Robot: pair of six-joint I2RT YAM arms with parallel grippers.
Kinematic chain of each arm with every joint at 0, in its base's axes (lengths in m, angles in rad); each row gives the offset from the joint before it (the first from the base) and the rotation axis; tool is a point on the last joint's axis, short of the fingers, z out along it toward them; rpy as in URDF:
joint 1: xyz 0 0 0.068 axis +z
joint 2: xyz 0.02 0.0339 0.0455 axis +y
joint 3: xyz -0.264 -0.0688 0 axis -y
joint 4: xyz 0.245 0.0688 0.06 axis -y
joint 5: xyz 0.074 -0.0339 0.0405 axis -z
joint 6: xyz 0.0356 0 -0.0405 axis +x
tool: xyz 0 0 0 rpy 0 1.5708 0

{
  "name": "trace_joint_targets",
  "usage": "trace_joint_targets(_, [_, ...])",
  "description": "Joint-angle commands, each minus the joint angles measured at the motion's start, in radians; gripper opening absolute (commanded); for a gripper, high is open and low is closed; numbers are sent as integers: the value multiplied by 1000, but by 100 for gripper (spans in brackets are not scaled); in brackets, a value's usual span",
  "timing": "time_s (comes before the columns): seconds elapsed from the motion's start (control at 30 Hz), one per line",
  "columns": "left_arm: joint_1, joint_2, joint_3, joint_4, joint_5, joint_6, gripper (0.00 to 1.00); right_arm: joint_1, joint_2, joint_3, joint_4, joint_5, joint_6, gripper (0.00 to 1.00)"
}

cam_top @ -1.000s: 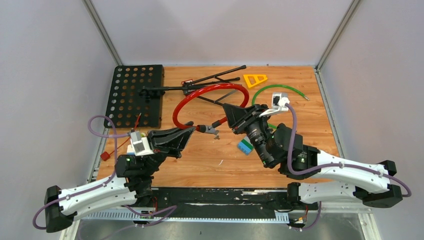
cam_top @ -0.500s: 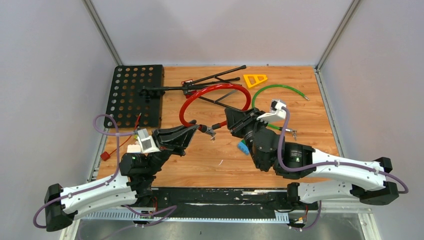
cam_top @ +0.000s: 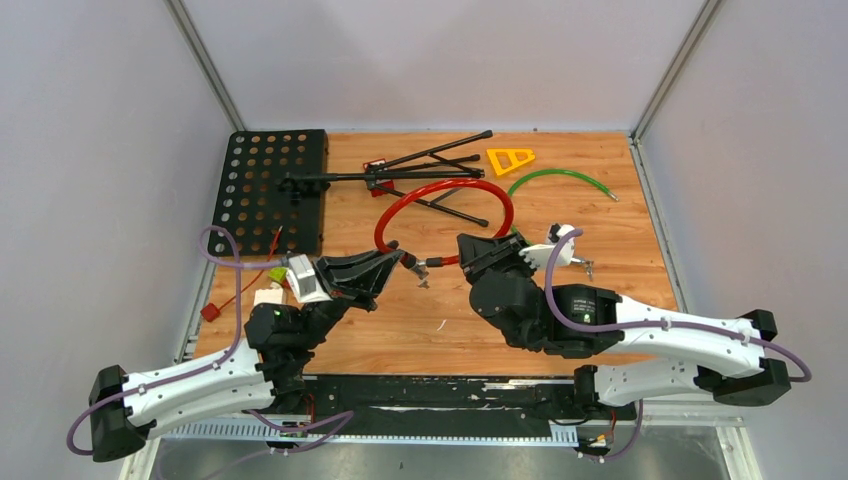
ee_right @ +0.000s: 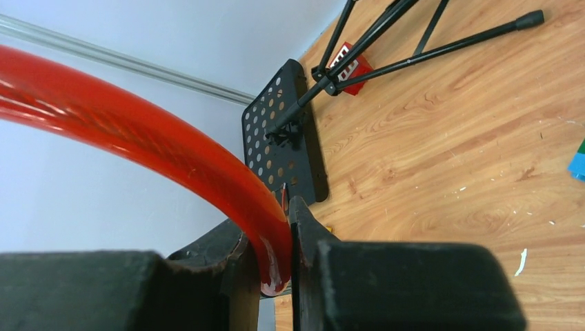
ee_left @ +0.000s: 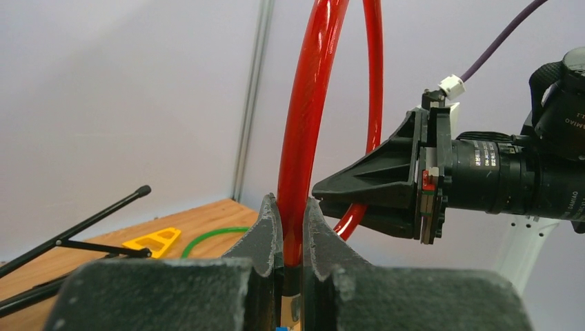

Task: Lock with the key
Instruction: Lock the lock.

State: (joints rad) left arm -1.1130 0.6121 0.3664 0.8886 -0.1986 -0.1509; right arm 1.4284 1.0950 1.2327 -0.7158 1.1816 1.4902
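A red cable lock (cam_top: 447, 185) arches up off the wooden table (cam_top: 420, 320), held at both ends. My left gripper (cam_top: 401, 257) is shut on one end of the cable (ee_left: 310, 103); the jaws squeeze it just above its black tip. My right gripper (cam_top: 464, 250) is shut on the other end (ee_right: 138, 131), and its black fingers (ee_left: 365, 186) face mine closely in the left wrist view. A small metal key (cam_top: 424, 271) dangles between the two grippers under the cable ends. I cannot tell whether it sits in the lock.
A black perforated plate (cam_top: 268, 190) lies at the back left, with a folded black tripod (cam_top: 400, 172) beside it. A yellow triangle (cam_top: 510, 159) and a green cable (cam_top: 560, 178) lie at the back right. A blue block (ee_right: 578, 160) lies near the right arm.
Both grippers have shifted slightly right near the table's middle. The right gripper came toward the near edge and the red loop shifted right. The blue block is now hidden under the right arm.
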Motion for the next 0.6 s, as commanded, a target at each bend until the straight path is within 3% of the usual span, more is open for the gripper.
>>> trace_joint_targets(0.0, [1,-8,20,93,-44,34,0,12,8,14,-74,-20,193,0])
trace_joint_targets(0.57, [0,28,43,36,-19,65,0,11,60,-11,-18,-79,314,0])
